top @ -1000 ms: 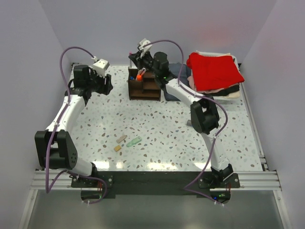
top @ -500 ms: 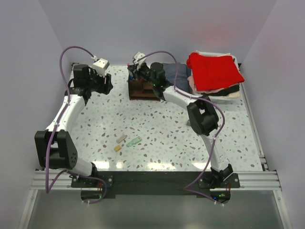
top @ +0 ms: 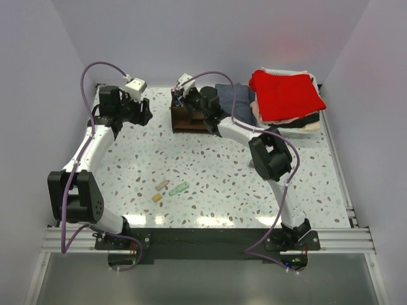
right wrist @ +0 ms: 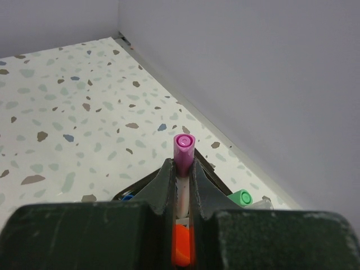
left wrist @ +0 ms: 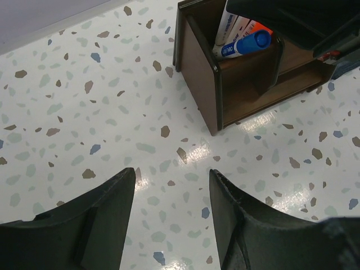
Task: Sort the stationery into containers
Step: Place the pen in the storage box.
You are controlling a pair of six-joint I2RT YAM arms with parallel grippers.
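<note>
One slim pink-capped pen (right wrist: 184, 145) is clamped by the right hand (right wrist: 181, 166) above the dark brown wooden organizer (left wrist: 199, 73); the left hand (left wrist: 171, 175) is released.

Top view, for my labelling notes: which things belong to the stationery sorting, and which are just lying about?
Job: wooden organizer, pink-capped pen, blue-capped pen, pale green piece, tan blocks.
Lying about: folded red cloth, dark blue cloth.
</note>
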